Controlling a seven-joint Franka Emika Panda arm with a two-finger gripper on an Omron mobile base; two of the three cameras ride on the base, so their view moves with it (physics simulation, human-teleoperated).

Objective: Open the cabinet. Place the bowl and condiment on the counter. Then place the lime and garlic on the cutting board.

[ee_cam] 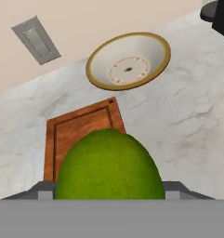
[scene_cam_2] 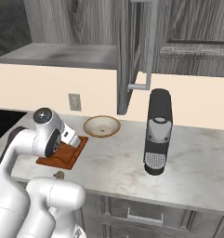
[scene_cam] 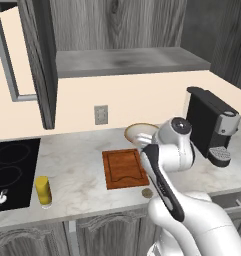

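The lime [ee_cam: 108,162] looms large and glossy green at the bottom of the hand view, with my gripper [ee_cam: 108,187] shut on it above the near end of the cutting board [ee_cam: 81,130]. The reddish-brown board [scene_cam: 124,167] lies on the marbled counter [scene_cam: 77,165]. Behind it stands the cream bowl [scene_cam: 139,131] [ee_cam: 128,60], upright on the counter. The yellow condiment [scene_cam: 42,190] stands near the counter's front edge beside the cooktop. By the front edge, in front of the board near its right corner, the garlic [scene_cam: 147,192] [scene_cam_2: 59,175] lies on the stone. The cabinet door [scene_cam: 37,55] stands open.
A black coffee machine [scene_cam: 212,127] [scene_cam_2: 157,132] stands on the counter to the right. The black cooktop [scene_cam: 12,172] lies at the left. A wall outlet [scene_cam: 101,114] sits behind the board. The open cabinet's shelf [scene_cam: 127,60] hangs overhead.
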